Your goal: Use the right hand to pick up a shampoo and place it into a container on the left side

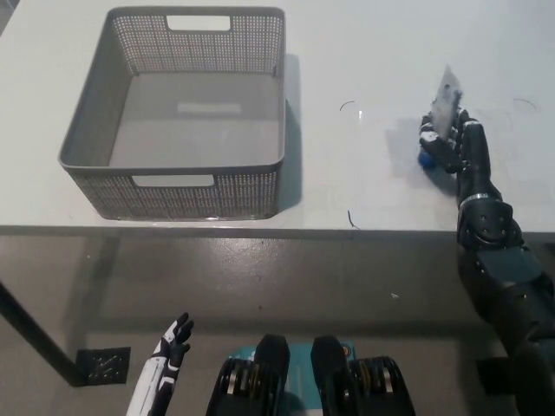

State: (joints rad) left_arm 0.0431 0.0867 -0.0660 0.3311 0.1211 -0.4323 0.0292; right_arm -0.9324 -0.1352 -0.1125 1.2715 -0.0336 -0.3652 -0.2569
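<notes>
The white left hand (173, 340) is held low at the lower left, below the tabletop edge, fingers apart and empty, clear of the work. On the white tabletop (364, 186), at its right side, the black right hand (451, 143) is wrapped around the white shampoo tube with a blue cap (446, 97), which stands cap-down and slightly tilted; whether it is lifted cannot be told. Further left, well apart, the grey perforated plastic basket (186, 195) is positioned open-topped, judged ready to receive the tube.

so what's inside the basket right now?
Nothing visible inside the grey basket: bare floor. The near wall hides a strip behind it. The shampoo is in the right hand.
</notes>
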